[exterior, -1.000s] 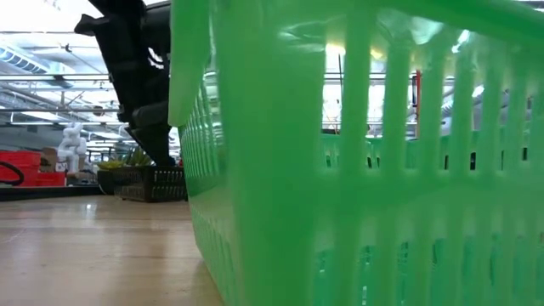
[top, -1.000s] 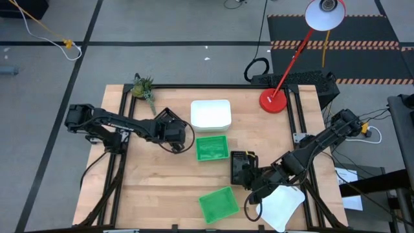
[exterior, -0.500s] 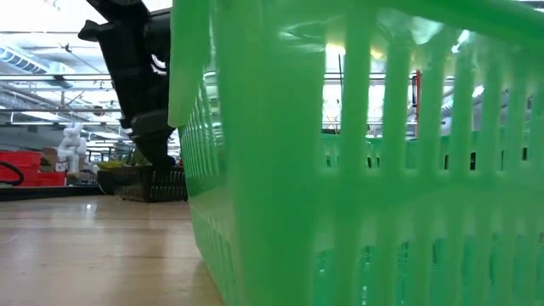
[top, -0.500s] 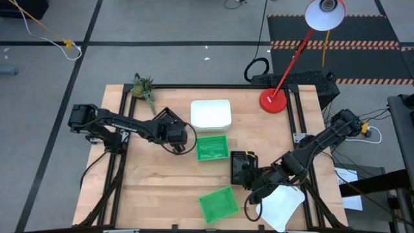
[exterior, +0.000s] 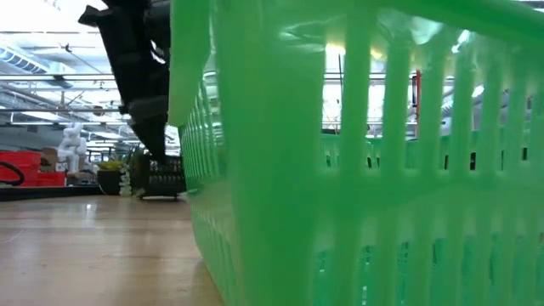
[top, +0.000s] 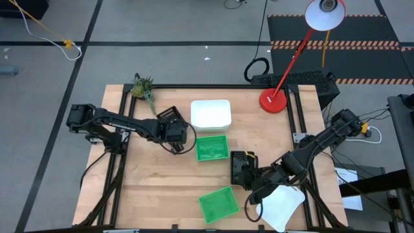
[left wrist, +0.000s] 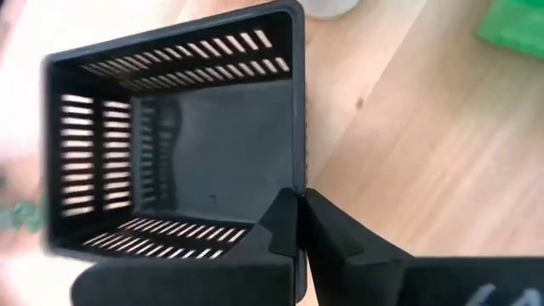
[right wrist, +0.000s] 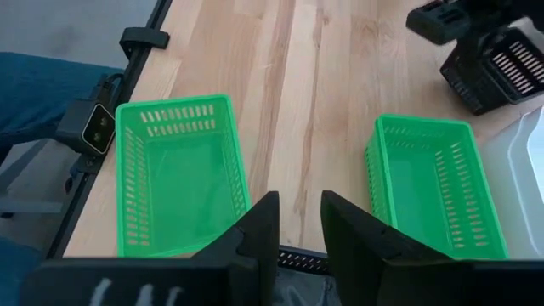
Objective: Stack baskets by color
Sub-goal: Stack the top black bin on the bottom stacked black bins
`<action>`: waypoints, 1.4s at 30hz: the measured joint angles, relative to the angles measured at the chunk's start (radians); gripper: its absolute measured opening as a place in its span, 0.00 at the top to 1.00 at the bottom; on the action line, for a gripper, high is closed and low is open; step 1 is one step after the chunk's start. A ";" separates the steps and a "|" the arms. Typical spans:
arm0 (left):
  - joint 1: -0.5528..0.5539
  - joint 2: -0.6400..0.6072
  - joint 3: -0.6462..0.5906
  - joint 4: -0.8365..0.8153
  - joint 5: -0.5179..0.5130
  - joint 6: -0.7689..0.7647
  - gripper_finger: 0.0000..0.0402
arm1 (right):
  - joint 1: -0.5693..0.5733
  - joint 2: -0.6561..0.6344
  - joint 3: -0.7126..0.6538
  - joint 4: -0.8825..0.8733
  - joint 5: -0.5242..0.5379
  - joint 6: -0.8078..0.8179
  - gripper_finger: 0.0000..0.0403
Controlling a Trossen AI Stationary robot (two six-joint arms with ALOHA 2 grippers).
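Note:
My left gripper [left wrist: 302,217] is shut on a black slatted basket [top: 167,115] left of the table's middle, also in the low view [exterior: 163,177]. My right gripper [right wrist: 297,212] hangs open high over the near right, fingers apart with wood showing between them. A second black basket [top: 240,168] sits on the table below it, its slatted edge [right wrist: 297,259] and part of its inside visible. One green basket [top: 212,147] lies mid-table and another [top: 218,204] at the near edge, filling the low view [exterior: 357,170]. A white basket [top: 211,113] rests at the far middle; a white one [top: 284,206] is at the near right corner. My left gripper pinches one side wall of the black basket at its rim [left wrist: 297,183], near a corner, one finger [left wrist: 276,229] inside the basket and one [left wrist: 340,238] outside. The fingers come steeply from above. The basket is tilted; whether its bottom still touches the table I cannot tell.
A red lamp base [top: 273,100] stands at the far right and a small pineapple-like plant [top: 143,87] at the far left corner. Black frame rails [top: 123,129] run along the table's sides. A person's leg in jeans [right wrist: 42,93] shows beyond the near edge.
My left gripper has taken hold of the black basket's wall. The basket, flat on the table a second ago, has tipped up and turned a little under the gripper. The right arm has kept still.

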 joint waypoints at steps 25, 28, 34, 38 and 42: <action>-0.548 -0.022 0.477 -0.212 -0.262 -0.027 0.99 | -0.003 0.000 0.000 0.065 0.161 -0.123 0.79; -0.590 -0.024 0.482 -0.104 -0.266 0.067 0.99 | -0.003 0.000 0.000 0.118 0.177 -0.169 0.79; -0.641 -0.005 0.482 0.046 -0.274 0.250 0.99 | 0.002 0.000 0.000 0.246 0.182 -0.281 0.79; -0.650 0.039 0.502 0.071 -0.288 0.320 0.99 | 0.013 0.000 0.009 0.273 0.249 -0.321 0.79; -0.638 0.122 0.586 0.053 -0.293 0.331 0.99 | 0.047 0.000 0.040 0.257 0.319 -0.366 0.79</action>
